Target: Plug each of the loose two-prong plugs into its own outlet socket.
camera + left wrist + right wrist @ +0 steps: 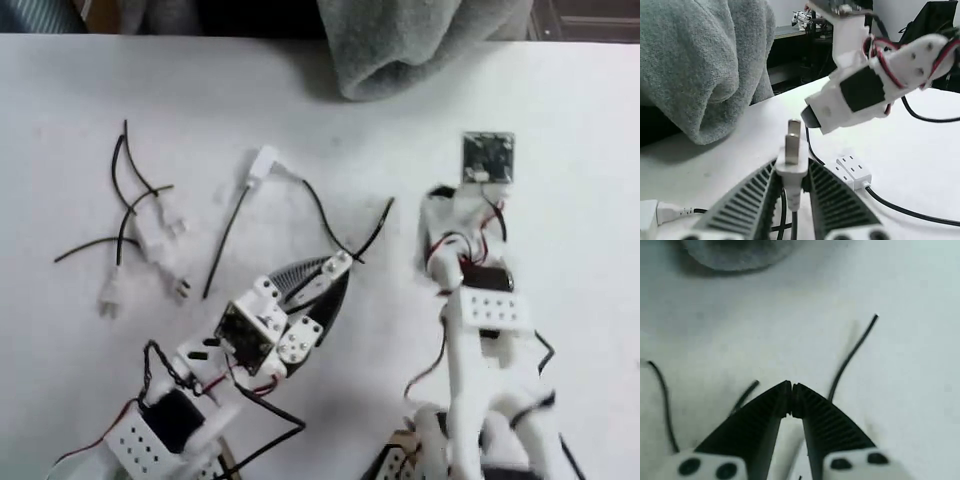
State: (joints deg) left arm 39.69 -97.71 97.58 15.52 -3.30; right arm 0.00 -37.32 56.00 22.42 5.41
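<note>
Left fingers (747, 202) pinch the plug (792, 170) between them, prongs (793, 140) past their tips; right fingers (760, 420) pressed together, empty

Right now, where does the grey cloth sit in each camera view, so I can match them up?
High view: the grey cloth drapes over the far edge of the table.
Left wrist view: it looms beyond the plug held in the left gripper, on the side away from the right arm.
Right wrist view: it lies far ahead of the right gripper and its touching tips.
Shared landmark: the white table it rests on.
</note>
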